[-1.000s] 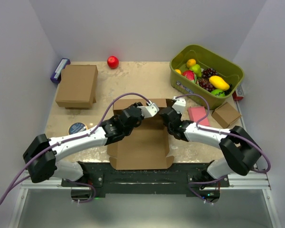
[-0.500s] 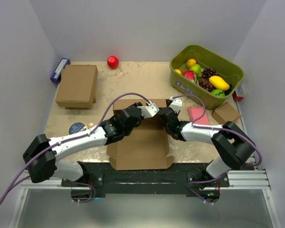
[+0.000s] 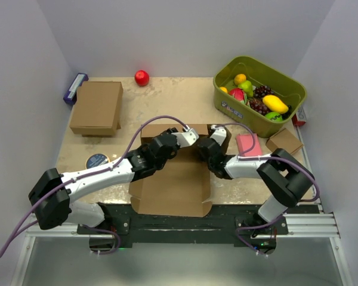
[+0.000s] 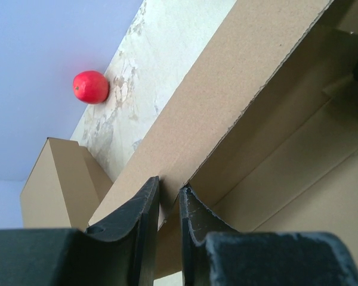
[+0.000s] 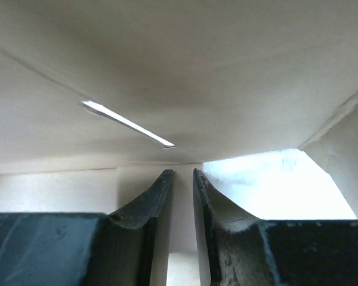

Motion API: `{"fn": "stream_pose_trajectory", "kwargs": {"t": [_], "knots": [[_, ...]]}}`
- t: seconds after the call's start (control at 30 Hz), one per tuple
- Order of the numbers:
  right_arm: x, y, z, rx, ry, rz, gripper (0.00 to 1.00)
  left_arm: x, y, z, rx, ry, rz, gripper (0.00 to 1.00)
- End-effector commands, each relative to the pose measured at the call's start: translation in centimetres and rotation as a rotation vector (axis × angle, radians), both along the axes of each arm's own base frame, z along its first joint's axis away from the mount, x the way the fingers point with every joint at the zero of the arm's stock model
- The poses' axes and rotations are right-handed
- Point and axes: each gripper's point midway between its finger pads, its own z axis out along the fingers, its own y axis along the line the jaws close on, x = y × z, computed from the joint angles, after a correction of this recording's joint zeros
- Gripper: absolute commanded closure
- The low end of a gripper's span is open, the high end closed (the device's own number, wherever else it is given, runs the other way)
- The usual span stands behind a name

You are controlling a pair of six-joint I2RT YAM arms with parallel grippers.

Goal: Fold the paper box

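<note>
paper box (image 3: pixel 170 185) rim, left end effector (image 4: pixel 169 186) (clamped)

Closed brown box (image 3: pixel 96 107) left, red ball (image 3: pixel 142 77) at back, green fruit bin (image 3: pixel 243 113) right

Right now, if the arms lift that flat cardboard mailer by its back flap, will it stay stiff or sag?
Probably sags: the paper box is a thin creased sheet and the left tool pinches only one raised flap, so it likely hinges at folds. Looks light; pushes may slide it.
</note>
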Motion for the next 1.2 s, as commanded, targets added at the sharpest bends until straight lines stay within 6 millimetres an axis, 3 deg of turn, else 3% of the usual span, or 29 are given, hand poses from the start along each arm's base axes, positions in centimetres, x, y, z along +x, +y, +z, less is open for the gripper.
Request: {"fn": "stream_pose_trajectory", "kwargs": {"t": [0.0,0.4,0.47,0.6,0.63,0.67,0.73,0.83,0.87,1.0,1.17], "knots": [[-2.4,-0.3,-1.7,0.054,0.061,0.006,0.75,-0.3,0.5,-2.0,-0.013,0.085,0.044,1.0],[-3.2,-1.3,1.0,0.108,-0.006,-0.013,0.75,0.0,0.9,-2.6,-0.02,0.13,0.062,1.0],[-3.5,-1.5,2.3,0.116,-0.024,-0.009,0.69,0.0,0.9,-2.7,-0.019,0.131,0.06,1.0],[-4.6,-3.5,7.8,0.134,-0.104,-0.015,0.46,0.1,1.0,-2.5,-0.018,0.125,0.062,1.0],[-5.0,-3.9,8.6,0.132,-0.114,-0.007,0.29,0.1,1.0,-2.6,-0.015,0.125,0.063,1.0],[-5.2,-4.7,9.2,0.12,-0.129,-0.019,0.24,0.1,1.0,-2.5,-0.014,0.123,0.063,1.0],[-6.1,-5.8,10.5,0.103,-0.136,-0.017,0.2,0.1,1.0,-2.5,-0.017,0.123,0.063,1.0],[-7.2,-6.1,10.2,0.099,-0.092,0.003,0.3,0.1,1.0,-2.4,-0.02,0.124,0.062,1.0],[-7.4,-5.9,10.1,0.108,-0.08,0.017,0.42,0.1,1.0,-2.5,-0.019,0.125,0.062,1.0],[-9.2,-2.6,9.0,0.204,-0.01,0.172,0.64,0.0,0.9,-2.5,-0.02,0.128,0.059,1.0],[-11.1,0.1,9.4,0.202,0.005,0.27,0.75,0.1,0.9,-2.8,-0.014,0.132,0.059,1.0]]}}
